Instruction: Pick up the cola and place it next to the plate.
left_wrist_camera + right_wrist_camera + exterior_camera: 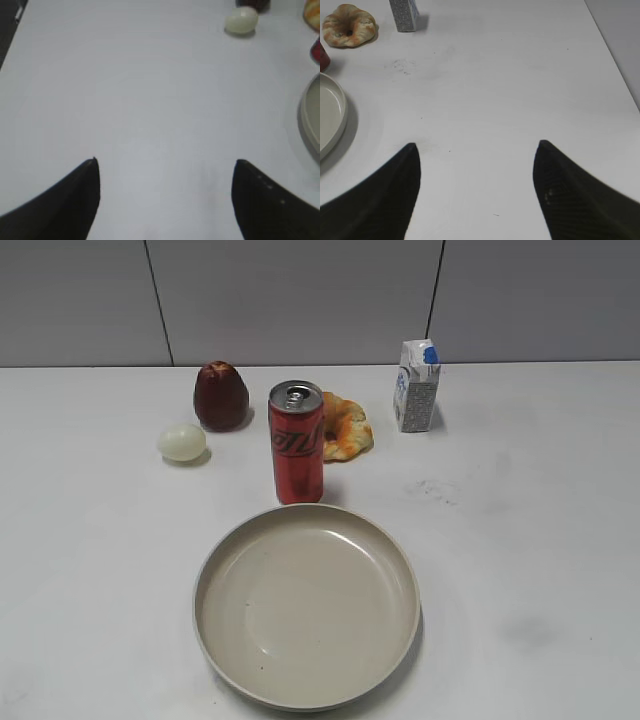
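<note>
The cola (297, 443), a tall slim red can with a silver top, stands upright just behind the plate (306, 683), a large round beige dish at the front centre. No gripper shows in the exterior view. My left gripper (165, 162) is open and empty over bare table; the plate's rim (309, 120) and a sliver of the red cola (316, 50) sit at that view's right edge. My right gripper (476, 145) is open and empty over bare table, with the plate's rim (335, 117) and a bit of the cola (323, 57) at the left edge.
A dark red fruit (220, 396) and a pale egg (181, 442) lie behind left of the can. A bread ring (346, 426) lies right behind the can. A small milk carton (416, 386) stands at the back right. A grey wall backs the white table (520, 540).
</note>
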Controlling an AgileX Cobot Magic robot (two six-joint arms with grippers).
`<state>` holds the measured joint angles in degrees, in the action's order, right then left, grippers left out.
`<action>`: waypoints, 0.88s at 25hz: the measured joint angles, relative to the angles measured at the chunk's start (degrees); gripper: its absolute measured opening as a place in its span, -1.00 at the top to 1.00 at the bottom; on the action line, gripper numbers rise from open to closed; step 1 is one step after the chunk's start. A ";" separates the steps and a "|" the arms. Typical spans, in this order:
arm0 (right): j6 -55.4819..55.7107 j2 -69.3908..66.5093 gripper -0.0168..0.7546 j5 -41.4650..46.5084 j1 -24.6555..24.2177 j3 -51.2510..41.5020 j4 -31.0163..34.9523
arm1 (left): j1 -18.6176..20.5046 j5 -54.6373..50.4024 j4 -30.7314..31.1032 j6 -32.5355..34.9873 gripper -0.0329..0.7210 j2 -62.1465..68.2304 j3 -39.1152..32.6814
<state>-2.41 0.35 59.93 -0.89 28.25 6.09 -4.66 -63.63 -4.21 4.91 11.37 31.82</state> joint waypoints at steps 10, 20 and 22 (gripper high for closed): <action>0.00 0.00 -0.43 0.00 0.00 0.00 0.00 | 0.00 4.19 0.06 0.00 -0.65 -6.61 -3.07; 0.00 0.00 -0.43 0.00 0.00 0.00 0.00 | 0.40 4.34 0.06 0.00 -0.64 -7.01 -3.07; 0.00 0.00 -0.43 0.00 0.00 0.00 0.00 | 1.33 4.42 0.06 0.00 -0.64 -8.07 -3.07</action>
<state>-2.41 0.35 59.93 -0.89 28.25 6.09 -3.33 -59.20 -4.15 4.91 3.30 28.75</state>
